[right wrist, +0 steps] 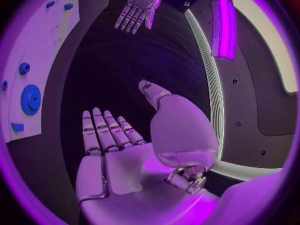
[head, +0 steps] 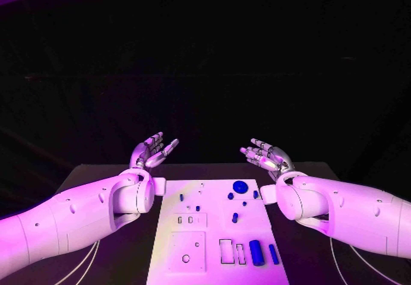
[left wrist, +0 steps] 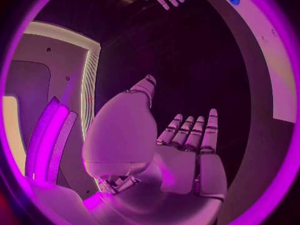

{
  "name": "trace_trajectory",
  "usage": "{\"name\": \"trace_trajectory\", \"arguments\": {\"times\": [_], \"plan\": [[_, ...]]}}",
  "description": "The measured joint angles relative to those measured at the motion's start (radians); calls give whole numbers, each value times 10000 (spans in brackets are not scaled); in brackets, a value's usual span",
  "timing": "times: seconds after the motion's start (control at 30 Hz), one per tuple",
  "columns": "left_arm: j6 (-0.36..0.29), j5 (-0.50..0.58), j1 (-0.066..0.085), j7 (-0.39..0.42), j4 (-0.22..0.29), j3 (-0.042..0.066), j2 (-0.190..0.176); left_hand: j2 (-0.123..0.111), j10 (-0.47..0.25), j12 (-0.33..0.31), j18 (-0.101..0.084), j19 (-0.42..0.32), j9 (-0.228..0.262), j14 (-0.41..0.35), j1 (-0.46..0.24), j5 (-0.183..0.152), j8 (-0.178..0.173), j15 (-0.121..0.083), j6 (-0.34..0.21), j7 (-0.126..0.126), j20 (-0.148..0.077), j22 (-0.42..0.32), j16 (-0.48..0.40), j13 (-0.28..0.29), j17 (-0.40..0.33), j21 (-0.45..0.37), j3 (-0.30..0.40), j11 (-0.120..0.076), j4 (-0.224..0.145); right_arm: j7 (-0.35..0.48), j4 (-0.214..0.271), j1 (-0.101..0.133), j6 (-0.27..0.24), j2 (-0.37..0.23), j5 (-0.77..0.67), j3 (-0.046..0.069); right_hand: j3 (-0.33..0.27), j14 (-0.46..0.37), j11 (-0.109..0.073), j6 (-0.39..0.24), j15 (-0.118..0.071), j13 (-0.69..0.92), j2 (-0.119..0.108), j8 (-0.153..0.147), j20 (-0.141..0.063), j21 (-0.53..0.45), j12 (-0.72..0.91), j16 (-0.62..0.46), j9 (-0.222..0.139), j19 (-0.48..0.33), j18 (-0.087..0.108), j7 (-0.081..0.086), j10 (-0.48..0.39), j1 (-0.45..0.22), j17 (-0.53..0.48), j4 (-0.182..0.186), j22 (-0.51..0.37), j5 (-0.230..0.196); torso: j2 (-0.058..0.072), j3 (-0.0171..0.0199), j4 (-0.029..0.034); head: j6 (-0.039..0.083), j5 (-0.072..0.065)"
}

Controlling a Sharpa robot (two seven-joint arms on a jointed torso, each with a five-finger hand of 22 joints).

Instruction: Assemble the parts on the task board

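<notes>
The black surface [head: 300, 172] carries the white task board [head: 214, 237] at its middle, running from the near edge toward the far end between the two arms. The left arm [head: 77, 214] lies along the board's left side and the right arm [head: 351, 211] along its right side, both raised above the surface.

The left hand [head: 151, 152] is held up past the board's far left corner, palm turned inward, its fingers [left wrist: 194, 132] straight and a little apart, holding nothing. The right hand [head: 268, 155] mirrors it past the far right corner, its fingers [right wrist: 106, 130] likewise straight and spread, empty. The two hands are well apart and touch nothing.

On the board, a round blue gear [head: 240, 186] sits near the far right corner, the widest of the blue parts. Near the near right edge a stout blue cylinder [head: 256, 253] lies lengthwise, with a slimmer blue rod [head: 274, 254] just beside it toward the right edge. Several small blue pegs [head: 234, 218] are scattered over the middle of the board.
</notes>
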Motion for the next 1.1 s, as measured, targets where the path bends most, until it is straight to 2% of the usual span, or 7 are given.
{"name": "trace_trajectory", "arguments": {"times": [0.27, 0.37, 0.53, 0.6, 0.67, 0.77, 1.1], "plan": [[512, 1, 51, 6, -163, -8, 56, 18, 236, 42, 154, 128, 33, 255, 542, 0, 58, 72, 258, 34, 91, 18, 50, 32, 42, 41, 97, 77, 97, -580, -452, 332, 1367, 117, -434, -289, 331, 1797, -56, 1260, -131, 103, -10, 309, 57, 359, 143, 344, 205, 1159, 311, 76, 1535, 827, 224, -275, 156, -65, 1, -3, 0, -1, 0], [664, 3, 65, 16, 322, -5, -362, 72, 431, 77, 259, 161, 49, 434, 592, 0, 116, 70, 394, 39, 124, 35, 90, 48, 63, 78, 124, 130, 123, -618, -497, 453, 1449, -120, -1465, -313, 437, 2665, -143, 2134, -255, 151, -46, 507, 69, 553, 223, 493, 343, 1834, 467, 147, 2578, 1151, 318, -504, 220, -141, 66, -17, 24, -92, -39], [797, 3, 52, 70, 620, -1, -772, 406, 2351, 292, 318, 1607, 280, 2664, 791, 0, 499, 32, 1914, 141, 180, 234, 607, 183, 379, 496, 500, 402, 79, -619, -642, 657, 1274, -362, -3788, -287, 662, 3795, -350, 3664, -483, 198, -179, 855, 62, 847, 272, 657, 570, 2936, 625, 354, 4058, 1536, 434, -805, 282, -289, 229, -40, 91, -199, -119], [809, 2, 49, 113, 777, 11, -816, 461, 3409, 436, 484, 2401, 391, 3701, 846, 0, 680, -24, 2594, 217, 178, 334, 869, 249, 530, 745, 601, 457, 36, -645, -634, 680, 1229, -362, -4481, -289, 742, 4095, -414, 4090, -550, 198, -246, 951, 46, 934, 272, 703, 628, 3258, 725, 424, 4436, 1603, 458, -885, 299, -294, 279, -41, 116, -225, -143], [812, -8, 51, 171, 934, 46, -901, 567, 5324, 760, 843, 3318, 666, 5119, 957, 0, 1161, -309, 4273, 400, 145, 495, 1333, 343, 791, 1205, 886, 239, -105, -703, -631, 723, 1195, -388, -5203, -292, 837, 4413, -492, 4519, -632, 207, -312, 1042, 18, 1023, 272, 733, 678, 3607, 776, 494, 4841, 1670, 487, -980, 306, -295, 320, -41, 136, -232, -169], [811, -37, 60, 236, 1117, 90, -1051, 510, 6313, 810, 869, 3950, 794, 5980, 1013, -32, 1433, -569, 5128, 655, 61, 584, 1595, 346, 1037, 1550, 1192, 7, -248, -837, -631, 808, 1185, -454, -6098, -292, 983, 4829, -601, 5020, -749, 208, -387, 1119, -34, 1135, 272, 812, 733, 4047, 776, 599, 5343, 1744, 516, -1090, 312, -294, 393, -49, 162, -234, -198], [914, -177, 120, 249, 1870, 153, -1558, 352, 6900, 625, 865, 4617, 812, 6816, 1038, -41, 1461, -820, 5436, 792, -216, 738, 1841, 345, 1513, 2004, 1593, -158, -406, -1739, -443, 1046, 1615, -642, -8578, -280, 1388, 5921, -863, 5933, -1090, 221, -502, 1314, -314, 1550, 272, 1108, 824, 5110, 930, 817, 6316, 1855, 670, -1142, 401, -294, 667, -77, 252, -231, -353]]}}
